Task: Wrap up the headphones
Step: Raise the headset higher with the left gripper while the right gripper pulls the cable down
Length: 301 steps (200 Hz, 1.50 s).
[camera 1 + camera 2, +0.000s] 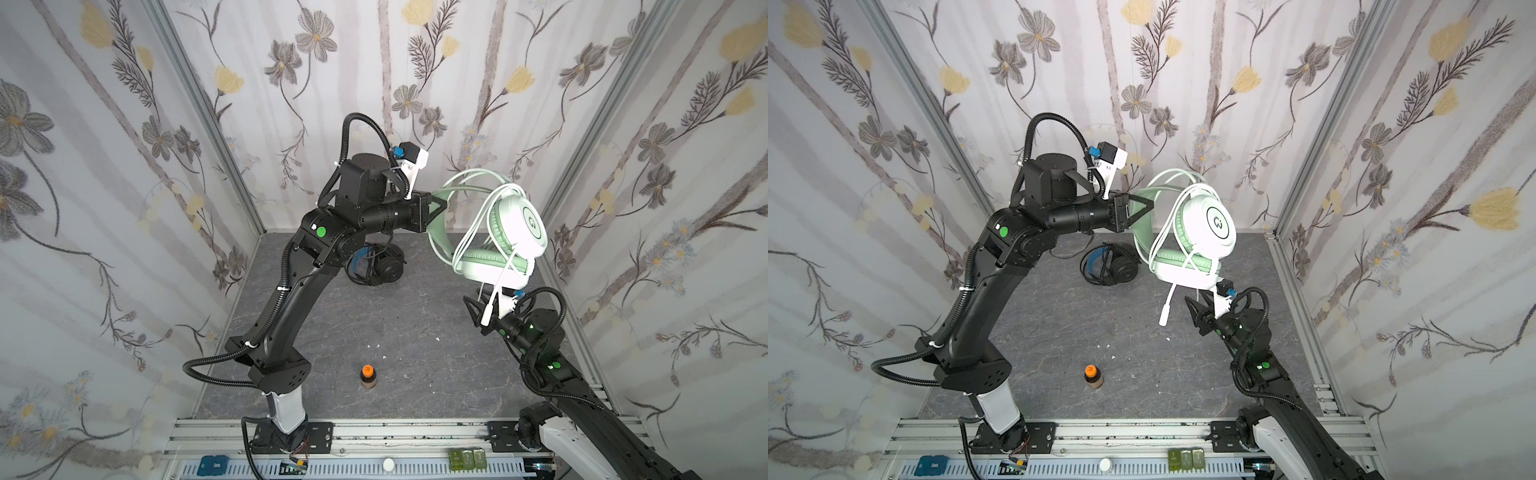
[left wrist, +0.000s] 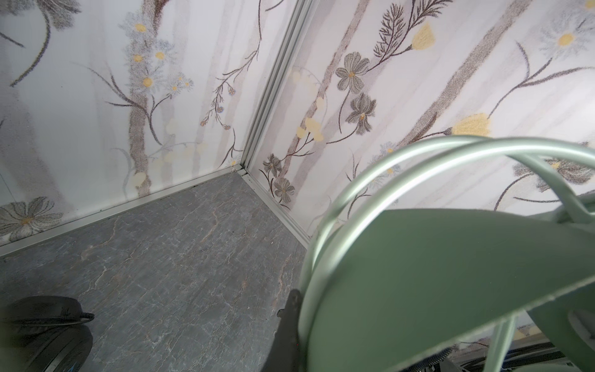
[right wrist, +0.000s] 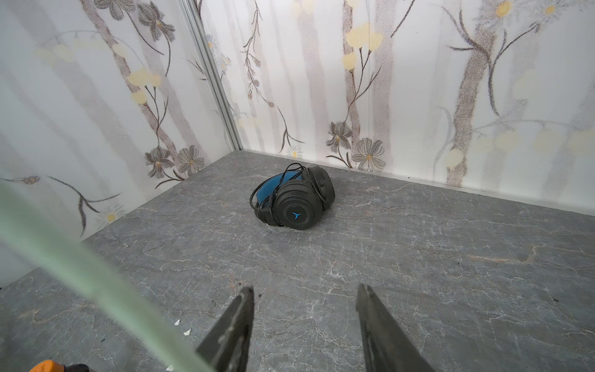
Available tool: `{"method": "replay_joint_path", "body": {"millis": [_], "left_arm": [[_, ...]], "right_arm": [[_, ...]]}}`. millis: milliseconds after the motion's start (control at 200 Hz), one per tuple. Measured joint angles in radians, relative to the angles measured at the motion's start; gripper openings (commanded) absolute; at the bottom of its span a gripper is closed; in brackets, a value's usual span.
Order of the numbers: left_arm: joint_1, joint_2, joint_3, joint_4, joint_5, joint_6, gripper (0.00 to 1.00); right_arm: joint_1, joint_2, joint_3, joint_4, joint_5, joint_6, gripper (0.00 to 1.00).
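- Biggest worry: the left gripper (image 1: 442,203) was clamped on just the headband of the mint headset (image 1: 517,226), holding it in the air up beyond the orange-capped bottle (image 1: 368,376) and off to its right. Thin pinch with heavy cups hanging off it, so I reckon it could swivel or slip out.
- The plug end (image 1: 487,316) dangled loose, so the cable loops (image 1: 467,183) could unwind if it never gets tucked.
- The right gripper (image 3: 304,288) had its jaws apart with nothing between them, just beside that plug. A sloppy grab could snag a loop instead.
- The mint headset looked white and green, padded cups folded together, cable wound round it.
- The black headset (image 1: 382,266) lay on the table beyond the bottle, cable bundled round it.
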Motion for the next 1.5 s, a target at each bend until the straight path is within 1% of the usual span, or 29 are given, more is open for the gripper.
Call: {"method": "replay_joint_path", "body": {"millis": [185, 360, 460, 759, 984, 1149, 1314, 1374, 1504], "left_arm": [[0.006, -0.012, -0.003, 0.002, 0.001, -0.018, 0.0], [0.011, -0.027, -0.019, 0.037, 0.005, -0.034, 0.0], [0.014, -0.027, -0.026, 0.048, 0.008, -0.044, 0.0], [0.027, -0.035, -0.039, 0.079, 0.01, -0.074, 0.0], [0.04, -0.044, -0.05, 0.104, 0.017, -0.097, 0.0], [0.05, -0.066, -0.092, 0.119, 0.022, -0.112, 0.0], [0.061, -0.089, -0.14, 0.159, 0.022, -0.125, 0.0], [0.064, -0.092, -0.146, 0.17, 0.022, -0.134, 0.0], [0.07, -0.096, -0.151, 0.196, 0.021, -0.151, 0.0]], "right_arm": [[0.0, 0.009, -0.002, 0.007, 0.0, 0.004, 0.51], [0.001, 0.021, -0.002, 0.006, 0.003, 0.007, 0.49], [0.005, 0.03, -0.002, 0.005, 0.008, 0.007, 0.46], [0.013, 0.044, -0.002, -0.002, 0.036, 0.005, 0.31], [0.017, 0.062, 0.001, -0.009, 0.037, -0.002, 0.31], [0.02, 0.066, 0.005, -0.01, 0.037, -0.011, 0.18], [0.021, 0.069, 0.012, -0.014, 0.036, -0.022, 0.02], [0.021, 0.069, 0.014, -0.017, 0.036, -0.031, 0.0], [0.023, 0.07, 0.019, -0.017, 0.034, -0.042, 0.0]]}}
